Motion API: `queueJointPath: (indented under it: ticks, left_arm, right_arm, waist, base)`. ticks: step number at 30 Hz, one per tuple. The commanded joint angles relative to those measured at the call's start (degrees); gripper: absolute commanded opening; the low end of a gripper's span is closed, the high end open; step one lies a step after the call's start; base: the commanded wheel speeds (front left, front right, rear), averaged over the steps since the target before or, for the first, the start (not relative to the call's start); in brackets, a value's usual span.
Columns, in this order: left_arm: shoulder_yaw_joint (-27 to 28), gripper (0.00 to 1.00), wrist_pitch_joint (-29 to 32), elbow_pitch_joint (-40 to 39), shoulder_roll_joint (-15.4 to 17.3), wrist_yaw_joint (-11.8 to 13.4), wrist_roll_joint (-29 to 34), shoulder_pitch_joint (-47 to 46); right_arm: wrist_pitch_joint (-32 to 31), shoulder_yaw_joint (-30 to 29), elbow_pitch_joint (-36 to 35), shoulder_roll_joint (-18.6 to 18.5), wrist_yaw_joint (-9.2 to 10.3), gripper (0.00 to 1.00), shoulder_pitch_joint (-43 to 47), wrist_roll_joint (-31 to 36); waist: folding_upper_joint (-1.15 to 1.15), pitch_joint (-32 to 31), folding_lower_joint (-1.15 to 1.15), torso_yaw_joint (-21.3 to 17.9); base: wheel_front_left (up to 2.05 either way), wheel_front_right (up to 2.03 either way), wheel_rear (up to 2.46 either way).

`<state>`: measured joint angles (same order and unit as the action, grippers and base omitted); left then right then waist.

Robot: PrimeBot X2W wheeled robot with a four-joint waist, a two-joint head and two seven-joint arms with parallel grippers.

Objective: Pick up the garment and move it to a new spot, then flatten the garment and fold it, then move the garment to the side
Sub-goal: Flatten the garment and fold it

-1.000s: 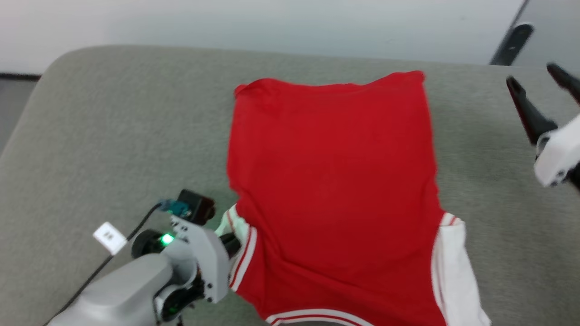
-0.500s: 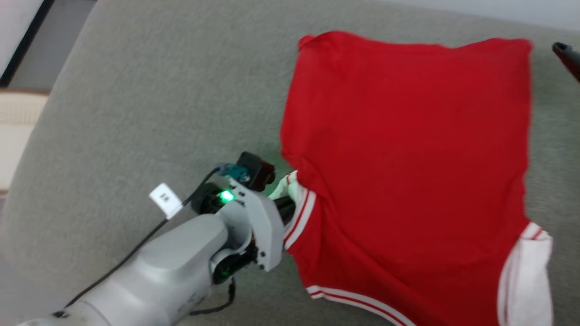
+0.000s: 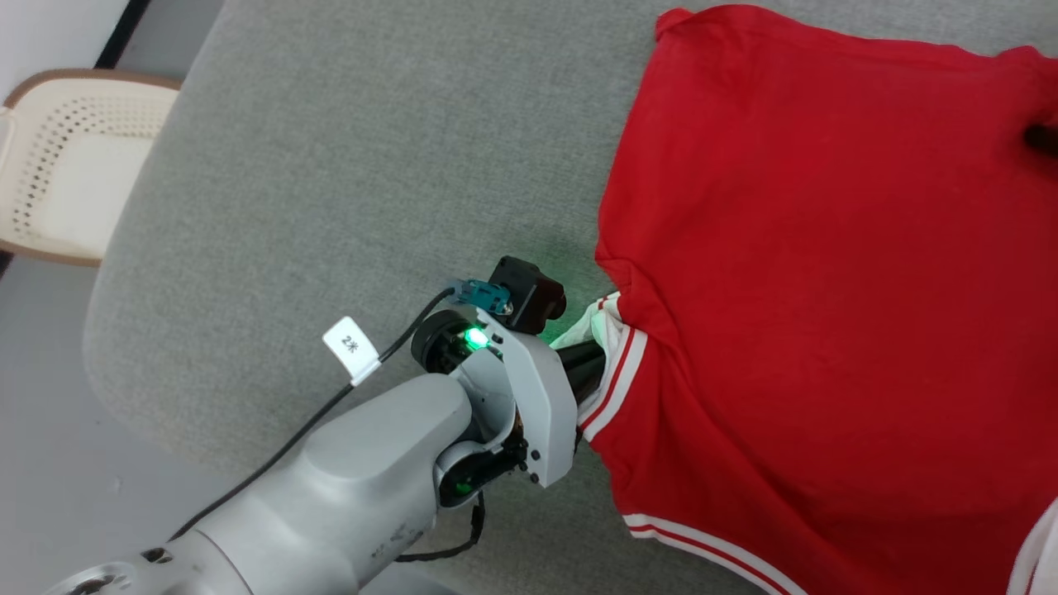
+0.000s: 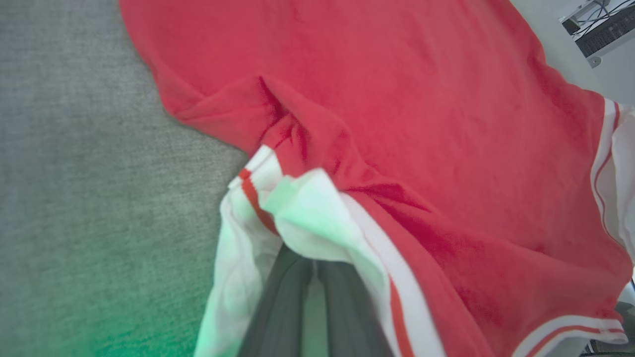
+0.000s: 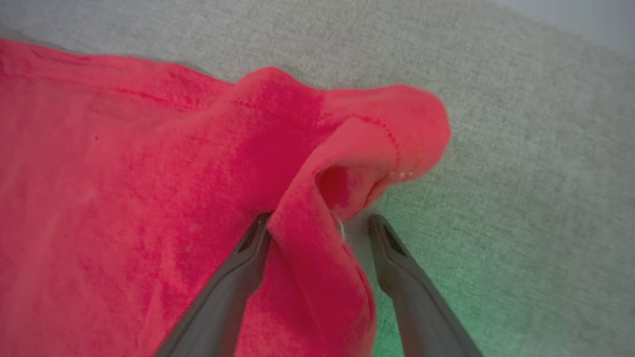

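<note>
Garment (image 3: 810, 273) spread plain red face up on desk (image 3: 372, 165) | left fingers (image 4: 313, 267) clamped shut on white sleeve (image 4: 307, 213) | right fingers (image 5: 317, 225) wide apart, straddling a raised hem corner (image 5: 387, 129), gripping nothing | step: flattening, likely | next: right closes on corner, both draw cloth taut

The shirt (image 3: 826, 248) is thin, matt red cloth with white cloth sleeves. The table (image 3: 331, 165) has a grey, felt-like, slightly rough cover. The left arm (image 3: 372, 471) is smooth, matt grey plastic; the basket (image 3: 74, 165) is cream perforated plastic.
</note>
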<state>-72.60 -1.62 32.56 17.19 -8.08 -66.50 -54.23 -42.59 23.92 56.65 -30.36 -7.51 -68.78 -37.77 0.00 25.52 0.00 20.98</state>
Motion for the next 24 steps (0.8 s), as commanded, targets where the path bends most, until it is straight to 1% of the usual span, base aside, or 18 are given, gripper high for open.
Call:
queueJointPath:
  ticks: [1, 2, 3, 4, 7, 11, 20, 24]
  left_arm:
    - [-1.4, 0.00, 1.2, 2.5, 1.7, 1.1, 0.0, 1.9]
    - [-1.4, 0.00, 1.1, 2.4, 1.7, 1.1, -0.3, 1.9]
    - [-1.4, 0.00, 1.0, 2.4, 1.8, 1.1, -0.2, 1.9]
    - [-1.5, 0.00, 1.0, 2.5, 2.0, 1.1, -0.3, 1.9]
    - [-1.5, 0.00, 1.1, 3.1, 2.7, 1.2, -0.7, 2.2]
    - [-1.4, 0.00, 1.6, 3.7, 3.8, 1.2, -1.5, 2.6]
    - [-1.2, 0.00, 1.8, 4.1, 5.5, 1.2, -2.9, 3.1]
    - [-1.2, 0.00, 1.3, 4.8, 6.7, 1.2, -3.7, 3.6]
  right_arm:
    - [-0.1, 0.4, 1.5, 0.7, 0.05, 1.00, 1.2, 0.7]
    - [0.3, 0.5, 2.1, 1.0, 0.06, 1.00, 1.4, 1.1]
    - [0.8, 0.4, 2.9, 1.1, 0.06, 0.44, 1.4, 1.5]
    - [1.4, 0.3, 3.5, 1.3, 0.06, 0.00, 1.4, 2.1]
    - [2.4, 0.3, 4.5, 2.2, 0.05, 0.00, 1.1, 2.6]
    - [3.9, -0.3, 4.4, 2.4, 0.04, 0.00, 0.4, 1.9]
    - [5.7, -0.5, 1.3, 2.7, 0.05, 0.00, 1.7, -2.0]
    - [4.5, 1.5, -2.3, 2.8, 0.05, 0.00, 4.0, -4.3]
  waist:
    - [0.00, 0.6, 0.00, 0.9]
    - [0.00, 0.7, 0.00, 1.0]
    - [0.00, 0.8, 0.00, 1.0]
    - [0.00, 0.9, 0.00, 0.9]
    - [0.00, 0.5, 0.00, 0.5]
    - [0.00, -0.9, 0.00, -0.8]
    - [0.00, -4.6, 0.00, -4.5]
    - [0.00, -5.7, 0.00, -6.8]
  base:
    - [0.00, 0.00, 0.00]
    - [0.00, 0.00, 0.00]
    - [0.00, 0.00, 0.00]
    - [0.00, 0.00, 0.00]
    - [0.00, 0.00, 0.00]
    - [0.00, 0.00, 0.00]
    - [0.00, 0.00, 0.00]
    - [0.00, 0.00, 0.00]
